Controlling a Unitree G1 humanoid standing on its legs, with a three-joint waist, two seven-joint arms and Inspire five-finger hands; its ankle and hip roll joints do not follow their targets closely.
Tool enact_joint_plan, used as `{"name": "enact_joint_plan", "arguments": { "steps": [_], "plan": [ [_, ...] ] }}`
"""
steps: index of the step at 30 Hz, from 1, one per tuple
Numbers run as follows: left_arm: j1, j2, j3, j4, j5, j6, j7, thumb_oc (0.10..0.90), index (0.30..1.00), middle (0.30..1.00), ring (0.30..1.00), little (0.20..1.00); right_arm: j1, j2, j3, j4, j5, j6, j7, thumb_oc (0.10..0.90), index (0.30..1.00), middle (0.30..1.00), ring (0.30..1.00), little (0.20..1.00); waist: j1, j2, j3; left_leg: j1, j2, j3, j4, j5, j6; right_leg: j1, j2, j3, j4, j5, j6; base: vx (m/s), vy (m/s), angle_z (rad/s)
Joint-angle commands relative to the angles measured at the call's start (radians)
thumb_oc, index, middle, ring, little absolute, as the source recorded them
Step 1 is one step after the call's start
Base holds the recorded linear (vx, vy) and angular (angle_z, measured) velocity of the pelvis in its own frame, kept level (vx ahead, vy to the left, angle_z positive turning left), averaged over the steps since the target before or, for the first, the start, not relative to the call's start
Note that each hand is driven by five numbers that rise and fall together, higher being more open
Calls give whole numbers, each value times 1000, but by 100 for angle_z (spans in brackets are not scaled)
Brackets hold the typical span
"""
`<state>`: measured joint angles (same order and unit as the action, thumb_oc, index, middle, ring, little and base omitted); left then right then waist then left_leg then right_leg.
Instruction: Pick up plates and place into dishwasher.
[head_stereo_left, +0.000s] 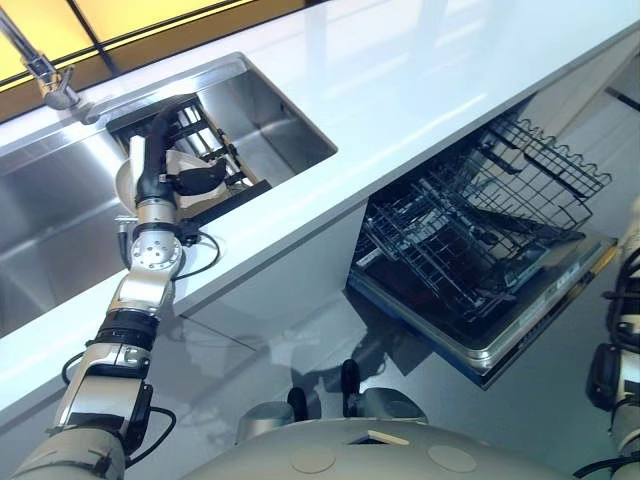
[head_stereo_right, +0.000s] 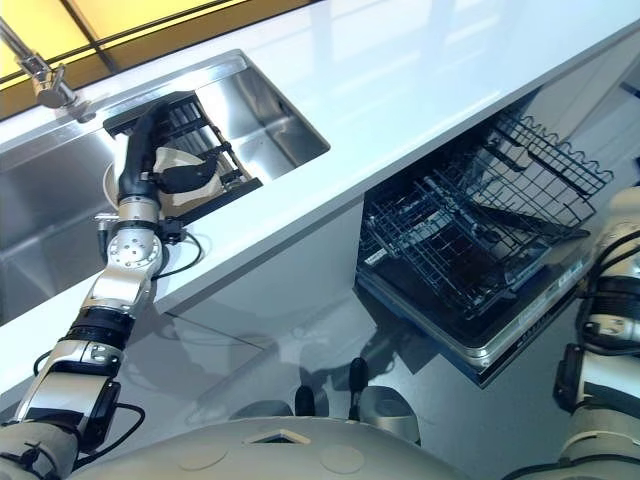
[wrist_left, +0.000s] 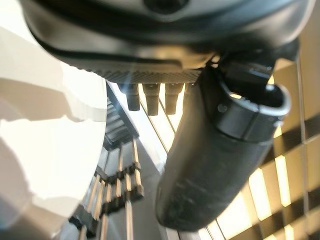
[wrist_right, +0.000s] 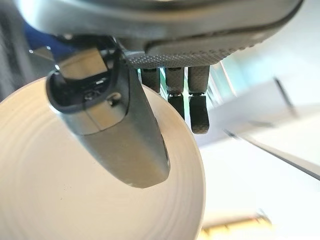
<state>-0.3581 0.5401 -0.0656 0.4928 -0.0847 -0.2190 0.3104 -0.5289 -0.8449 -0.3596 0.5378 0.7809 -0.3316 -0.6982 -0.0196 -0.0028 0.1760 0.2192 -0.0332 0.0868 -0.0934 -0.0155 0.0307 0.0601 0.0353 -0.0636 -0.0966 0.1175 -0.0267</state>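
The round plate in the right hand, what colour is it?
Plain cream-white round plate, with faint concentric rings; the right wrist view shows it best.

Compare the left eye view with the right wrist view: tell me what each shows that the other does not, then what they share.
Left eye view alone: the left hand reaching into the sink over a black dish rack holding pale plates, the faucet, the white countertop, and the open dishwasher with its wire racks.

Right wrist view alone: the right hand, thumb across the face of a white plate, fingers past its rim.

Shared: apparently nothing certain; the pale surfaces behind the plate are too blurred to identify.
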Motion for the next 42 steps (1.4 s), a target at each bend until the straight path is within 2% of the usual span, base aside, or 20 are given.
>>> {"name": "enact_joint_plan", "arguments": {
  "steps": [1,5,8,9,12,15,21,27,37,42],
  "plan": [
    [-9,96,-46,66,-5,-71,16,800,900,900,900,900,-108,-129,31,64,20,-121,4,100,300,300,300,200,13,-51,-145,-53,-33,-20,10,-58,13,72,-17,-81,60,-179,79,44,-39,-4],
    [-9,95,-45,84,-1,-84,16,800,900,900,900,900,-116,-191,37,154,-85,-71,-14,100,300,300,300,200,14,-58,-150,-54,-31,-22,8,-58,11,70,-14,-78,61,-181,79,20,-15,-1],
    [-9,93,-31,81,24,-102,38,800,900,900,900,900,-89,-237,57,227,-373,113,12,100,300,300,300,200,14,-64,-148,-60,-32,-23,8,-56,11,62,-13,-72,68,-184,80,0,0,0],
    [-8,95,-18,65,38,-107,53,800,900,900,900,900,-61,-254,69,258,-480,219,69,100,300,300,300,200,12,-65,-144,-63,-32,-24,8,-54,13,56,-12,-67,71,-183,81,0,0,0],
    [-11,108,5,19,53,-107,89,800,900,900,900,900,0,-272,84,311,-616,316,174,100,300,300,300,200,10,-67,-131,-71,-31,-26,10,-47,15,46,-11,-57,77,-180,79,0,0,0],
    [-30,131,21,-7,49,-138,104,800,900,900,900,900,30,-275,111,351,-713,357,265,100,300,300,300,200,11,-70,-117,-73,-33,-30,12,-42,18,42,-10,-54,84,-178,77,12,-18,2],
    [-39,179,56,-128,-1,-197,111,800,900,900,900,900,41,-259,204,378,-921,455,340,100,300,300,300,200,31,-65,-80,-88,-34,-46,18,-35,22,27,-10,-52,96,-174,75,5,-25,3],
    [-24,208,83,-189,-30,-210,100,800,900,900,900,900,0,-253,271,427,-1002,548,394,100,300,300,300,200,57,-55,-57,-100,-35,-73,15,-26,23,19,-9,-61,103,-174,74,18,-26,11],
    [-28,253,89,-196,-41,-214,86,800,900,900,900,900,-70,-233,370,446,-1100,567,462,100,300,300,300,200,88,-44,-18,-119,-36,-100,18,-19,25,-1,-11,-77,137,-187,73,9,-6,14],
    [-26,269,93,-207,-37,-222,89,800,900,900,900,900,-102,-219,421,438,-1147,602,469,100,300,300,300,200,105,-43,9,-135,-36,-108,27,-12,26,-12,-14,-86,147,-183,72,22,-8,11]
  ]
}}
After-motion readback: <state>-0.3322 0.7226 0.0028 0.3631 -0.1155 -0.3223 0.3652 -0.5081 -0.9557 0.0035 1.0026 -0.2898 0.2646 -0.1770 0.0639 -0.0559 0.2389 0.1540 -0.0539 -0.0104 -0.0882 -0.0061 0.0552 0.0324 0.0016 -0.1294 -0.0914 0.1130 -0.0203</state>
